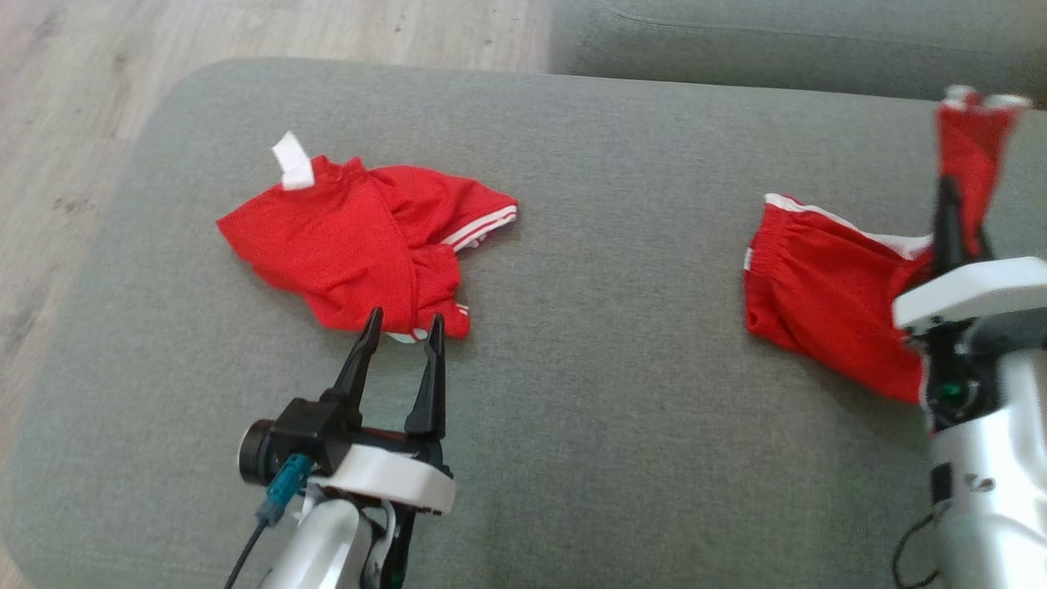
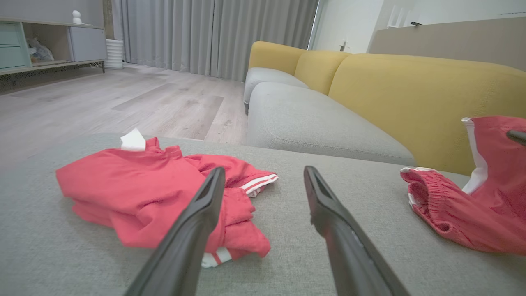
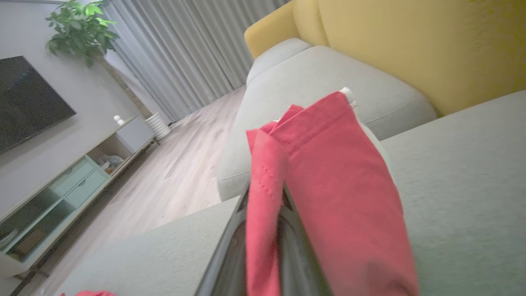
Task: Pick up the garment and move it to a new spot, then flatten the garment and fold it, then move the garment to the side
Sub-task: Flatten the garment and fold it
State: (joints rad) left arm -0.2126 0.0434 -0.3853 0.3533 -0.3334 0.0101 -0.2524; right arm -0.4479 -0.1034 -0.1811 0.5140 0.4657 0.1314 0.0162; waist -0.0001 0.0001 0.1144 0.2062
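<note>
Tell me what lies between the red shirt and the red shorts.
Only bare grey cushion separates the red shirt from the red shorts, clearest in the head view.

Pale wood floor [image 1: 65,123] shows at the head view's upper left, beside grey sofa upholstery [image 1: 589,425]. In the left wrist view, yellow backrests [image 2: 411,94] stand upper right, grey curtains [image 2: 185,33] top centre, a low cabinet [image 2: 45,45] upper left.

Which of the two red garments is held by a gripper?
The red shorts on the right: the right gripper is shut on them. The red shirt lies free before the open left gripper.
</note>
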